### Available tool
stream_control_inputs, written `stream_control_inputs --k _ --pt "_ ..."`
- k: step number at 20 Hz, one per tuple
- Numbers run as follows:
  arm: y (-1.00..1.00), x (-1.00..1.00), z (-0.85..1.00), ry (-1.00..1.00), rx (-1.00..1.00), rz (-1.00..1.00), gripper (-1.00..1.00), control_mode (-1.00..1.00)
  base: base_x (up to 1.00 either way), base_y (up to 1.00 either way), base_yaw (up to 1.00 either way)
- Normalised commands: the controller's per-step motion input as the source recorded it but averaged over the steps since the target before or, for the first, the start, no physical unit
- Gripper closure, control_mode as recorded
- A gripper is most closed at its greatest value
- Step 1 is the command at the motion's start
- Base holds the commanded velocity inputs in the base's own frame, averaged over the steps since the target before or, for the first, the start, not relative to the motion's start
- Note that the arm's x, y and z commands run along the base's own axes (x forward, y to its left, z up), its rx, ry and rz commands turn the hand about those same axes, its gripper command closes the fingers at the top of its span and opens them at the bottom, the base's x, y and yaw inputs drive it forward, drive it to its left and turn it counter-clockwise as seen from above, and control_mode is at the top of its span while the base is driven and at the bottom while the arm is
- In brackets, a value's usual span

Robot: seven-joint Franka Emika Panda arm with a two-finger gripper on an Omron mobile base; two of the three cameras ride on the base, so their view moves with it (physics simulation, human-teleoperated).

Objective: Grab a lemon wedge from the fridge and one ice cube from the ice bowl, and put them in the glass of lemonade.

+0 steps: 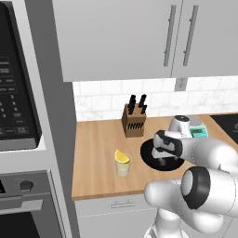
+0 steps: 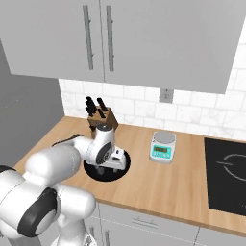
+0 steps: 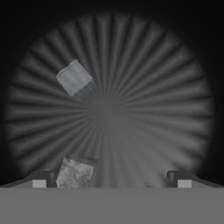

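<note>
On the bench (image 1: 97, 153) in the left base view, the glass of lemonade (image 1: 122, 167) with the lemon wedge (image 1: 122, 157) in it stands centre frame, the ice bowl (image 1: 148, 155) just right of it under the gripper (image 1: 162, 161), the knife block (image 1: 134, 121) above them, the scale (image 1: 197, 128) farther right.

The arm reaches forward and bends down — its hand (image 1: 163, 162) points straight down, fingers spread wide.

Lemon wedge (image 1: 122, 156) atop lemonade glass (image 1: 122, 167)
</note>
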Motion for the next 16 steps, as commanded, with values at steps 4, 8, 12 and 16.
stream_control_inputs --k 4,8,12,16 --pt "0.22 0.00 -0.03 0.00 0.00 0.00 -1.00 -1.00 0.00 0.00 0.00" --pt "0.10 0.01 -0.06 0.00 0.00 0.00 -1.00 -1.00 0.00 0.00 0.00" --pt "0.00 0.01 -0.35 0.00 0.00 0.00 -1.00 -1.00 0.00 0.00 0.00" --pt "0.00 0.00 -0.27 0.00 0.00 0.00 -1.00 -1.00 0.00 0.00 0.00"
